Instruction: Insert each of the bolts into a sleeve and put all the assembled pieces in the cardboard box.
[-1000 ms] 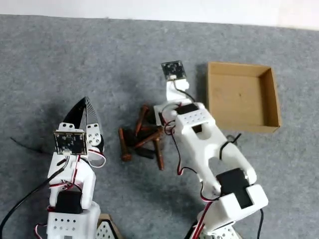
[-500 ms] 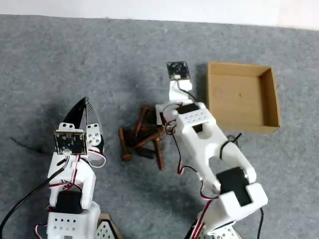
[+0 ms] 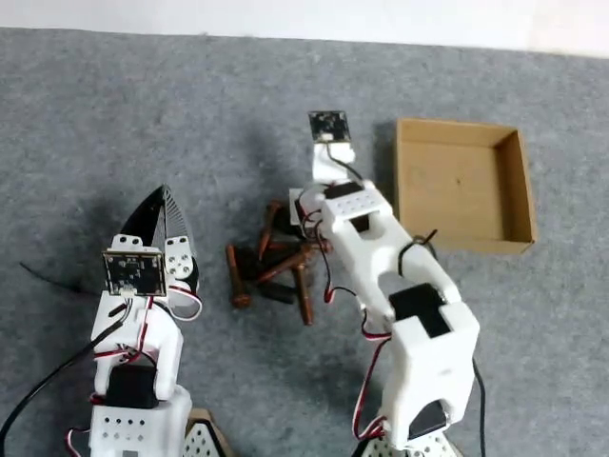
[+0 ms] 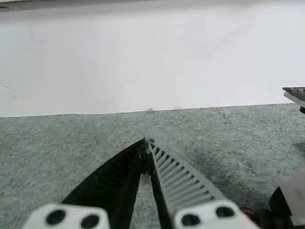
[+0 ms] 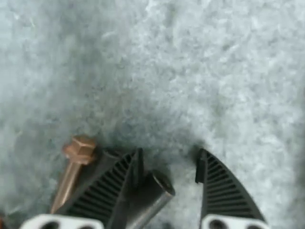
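Copper bolts [image 3: 303,290] and dark sleeves [image 3: 278,293] lie in a loose pile on the grey carpet. The open cardboard box [image 3: 462,185] stands to the right of the pile and holds nothing. My right arm [image 3: 354,224] hangs over the pile's right end. In the right wrist view, my right gripper [image 5: 170,160] is open just above the carpet. A dark sleeve [image 5: 151,192] lies between its fingers, against one of them, and a hex-head bolt [image 5: 74,164] lies just outside. My left gripper [image 3: 160,208] [image 4: 145,143] is shut on nothing, left of the pile.
Grey carpet [image 3: 114,114] covers the table up to a white wall [image 4: 152,57] at the far side. A black cable [image 3: 48,278] trails to the left of my left arm. The box's near wall [image 3: 457,243] rises beside my right arm.
My right arm has swung a little to the left and farther over the pile, its wrist now closer to the bolts. The left arm and the pile have not moved.
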